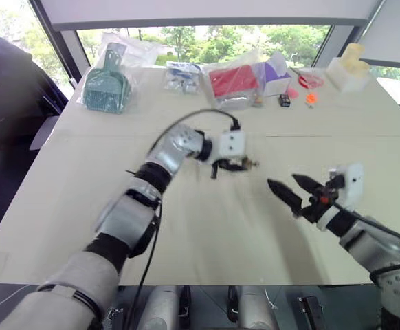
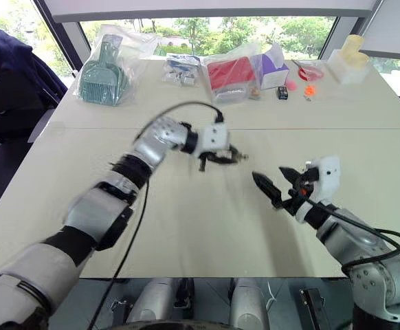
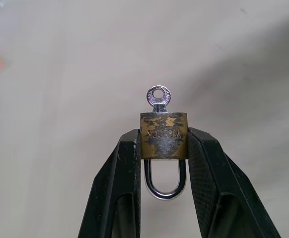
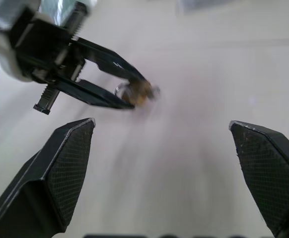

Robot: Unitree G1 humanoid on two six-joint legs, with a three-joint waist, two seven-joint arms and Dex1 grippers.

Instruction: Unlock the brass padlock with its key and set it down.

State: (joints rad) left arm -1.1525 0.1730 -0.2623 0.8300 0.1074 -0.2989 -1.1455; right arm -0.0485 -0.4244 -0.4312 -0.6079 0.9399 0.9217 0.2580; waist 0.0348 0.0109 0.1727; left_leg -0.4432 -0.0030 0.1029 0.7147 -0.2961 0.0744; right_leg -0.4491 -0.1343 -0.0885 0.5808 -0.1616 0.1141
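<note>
Left gripper (image 3: 164, 144) clamps brass padlock (image 3: 164, 135); wrist view reveals inserted key (image 3: 159, 97).

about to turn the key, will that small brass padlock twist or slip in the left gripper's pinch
The small brass padlock looks rigid and smooth-sided, so it may pivot: the left gripper clamps only two flat faces. Its silvery key protrudes, giving leverage. The textured fingers probably resist slipping.

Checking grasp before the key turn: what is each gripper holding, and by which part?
Left gripper pinches the brass padlock by its body's sides, key inserted. Right gripper holds nothing.
</note>
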